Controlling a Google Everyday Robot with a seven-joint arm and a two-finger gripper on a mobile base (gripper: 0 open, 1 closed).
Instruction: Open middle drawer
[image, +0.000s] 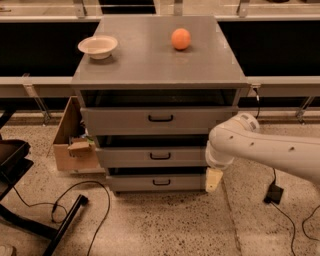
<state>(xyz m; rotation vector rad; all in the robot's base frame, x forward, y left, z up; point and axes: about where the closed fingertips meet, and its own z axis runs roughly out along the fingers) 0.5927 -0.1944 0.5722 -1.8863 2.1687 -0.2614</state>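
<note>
The grey cabinet (159, 60) has three drawers. The middle drawer (130, 157) has a flat grey front and a small black bar handle (160, 156); its front stands about level with the other two. The taller top drawer (120, 120) is above it and the shortest drawer (135, 183) is below. My white arm (260, 147) comes in from the right. The gripper (213, 180), cream-coloured and pointing down, hangs at the cabinet's lower right front corner, beside the bottom drawer's right end and right of and below the middle handle.
A white bowl (98, 46) and an orange (180, 38) sit on the cabinet top. An open cardboard box (72, 145) stands to the cabinet's left. Black cables (75, 200) and a black chair base (20, 170) are on the floor at left, and a power adapter (274, 193) is at right.
</note>
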